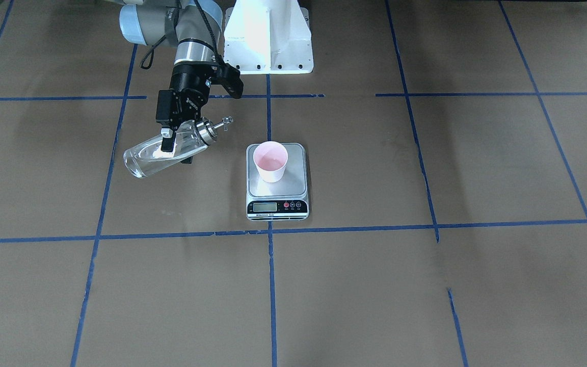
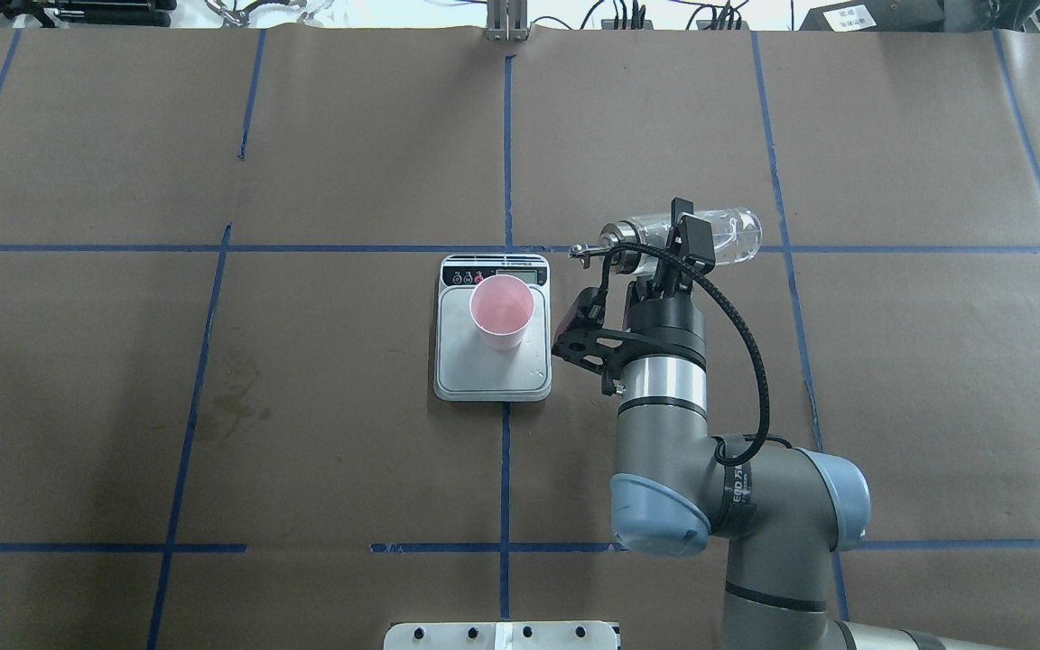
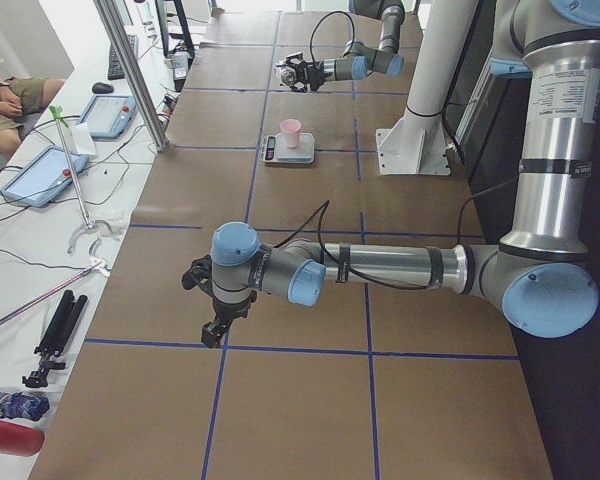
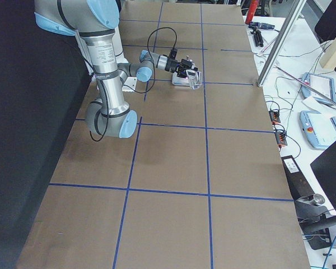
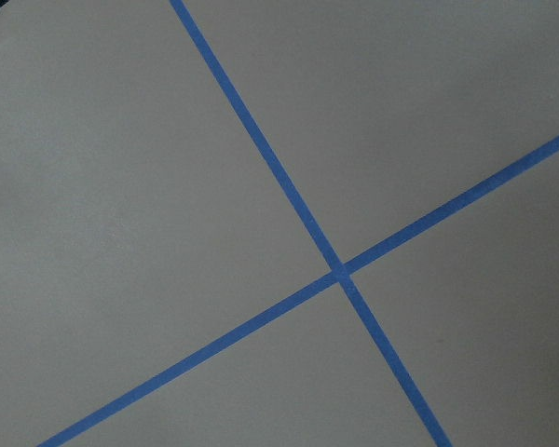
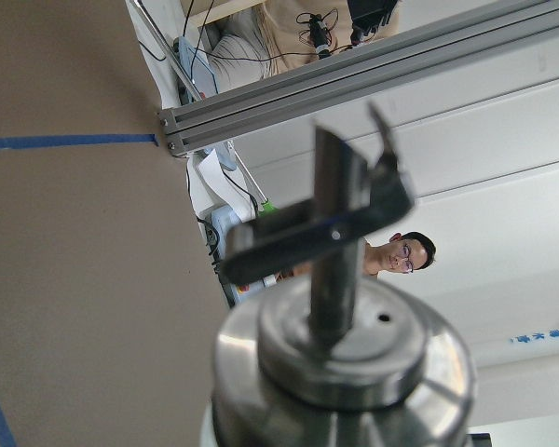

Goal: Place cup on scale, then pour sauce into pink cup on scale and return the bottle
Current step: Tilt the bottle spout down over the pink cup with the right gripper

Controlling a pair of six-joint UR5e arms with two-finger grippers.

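The pink cup (image 1: 270, 162) stands upright on the scale (image 1: 296, 181), toward the platform's far half in the overhead view (image 2: 502, 311). The scale (image 2: 484, 377) sits at the table's middle, its display facing away from the robot. My right gripper (image 1: 168, 145) is shut on the clear glass bottle (image 1: 143, 159) and holds it tilted almost level above the table. The bottle's spout (image 1: 227, 121) points toward the cup but stays short of the scale's edge. The right wrist view shows the metal cap (image 6: 340, 372) close up. My left gripper (image 3: 212, 330) hangs over bare table far from the scale; I cannot tell its state.
The white robot pedestal (image 1: 268, 35) stands behind the scale. Blue tape lines (image 5: 340, 272) cross the brown table. Beyond the table's far edge are an aluminium post (image 3: 130, 70), tablets (image 3: 105, 115) and a seated person (image 3: 10, 95).
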